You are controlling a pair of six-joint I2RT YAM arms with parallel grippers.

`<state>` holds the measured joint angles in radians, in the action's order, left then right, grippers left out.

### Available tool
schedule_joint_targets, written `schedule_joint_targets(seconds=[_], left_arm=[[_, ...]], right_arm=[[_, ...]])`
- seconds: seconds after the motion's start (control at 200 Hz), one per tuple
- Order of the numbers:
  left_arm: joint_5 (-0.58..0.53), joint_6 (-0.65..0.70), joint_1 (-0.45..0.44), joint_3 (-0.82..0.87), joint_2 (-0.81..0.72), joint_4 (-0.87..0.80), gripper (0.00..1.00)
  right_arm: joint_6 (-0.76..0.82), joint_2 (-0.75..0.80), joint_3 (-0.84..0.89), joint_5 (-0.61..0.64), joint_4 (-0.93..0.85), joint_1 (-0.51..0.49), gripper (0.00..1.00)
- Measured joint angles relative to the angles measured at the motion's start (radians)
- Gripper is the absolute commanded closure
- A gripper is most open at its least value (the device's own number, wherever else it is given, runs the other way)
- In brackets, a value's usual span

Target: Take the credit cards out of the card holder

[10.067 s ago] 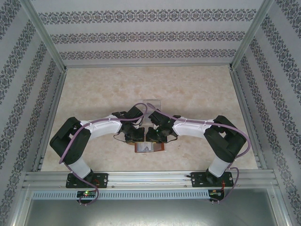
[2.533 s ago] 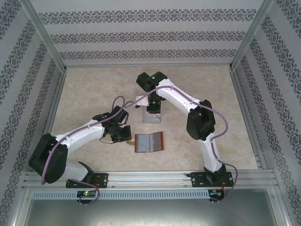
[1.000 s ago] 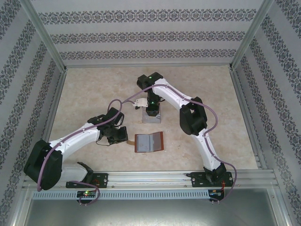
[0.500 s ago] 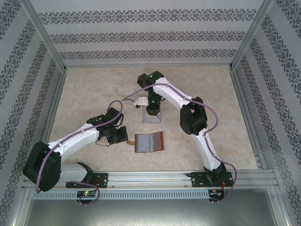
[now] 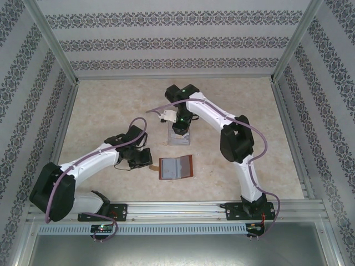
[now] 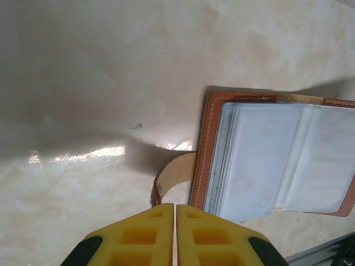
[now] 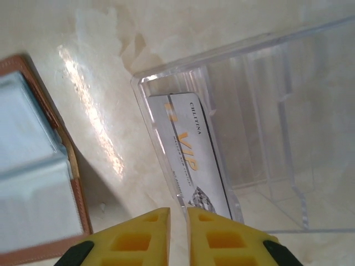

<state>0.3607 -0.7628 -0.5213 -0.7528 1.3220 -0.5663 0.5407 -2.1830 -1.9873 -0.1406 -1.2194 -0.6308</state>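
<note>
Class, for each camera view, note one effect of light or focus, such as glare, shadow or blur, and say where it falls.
Left wrist: a glare streak on the table left of the wallet, within a broad shadow. Right wrist: glare on the table beside the clear box; the wallet is blurred, the card is sharp. Top external: even light, no strong glare.

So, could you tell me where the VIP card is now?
Right wrist view: the VIP card sits in the clear box, in its end slot nearest the open card holder.

My right end effector (image 7: 178,219) hides the lower end of the credit card (image 7: 191,149); the card holder (image 7: 33,183) runs off the left edge.
</note>
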Motion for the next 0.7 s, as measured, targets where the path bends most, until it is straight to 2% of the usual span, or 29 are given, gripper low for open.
schedule_joint_targets(seconds=[0.39, 0.699], left_arm=[[0.044, 0.011, 0.0, -0.019, 0.068, 0.067, 0.91], [0.084, 0.034, 0.0, -0.024, 0.112, 0.085, 0.91]], right_arm=[[-0.531, 0.268, 0.406, -0.079, 0.363, -0.016, 0.87], [-0.916, 0.383, 0.602, -0.09, 0.518, -0.08, 0.9]])
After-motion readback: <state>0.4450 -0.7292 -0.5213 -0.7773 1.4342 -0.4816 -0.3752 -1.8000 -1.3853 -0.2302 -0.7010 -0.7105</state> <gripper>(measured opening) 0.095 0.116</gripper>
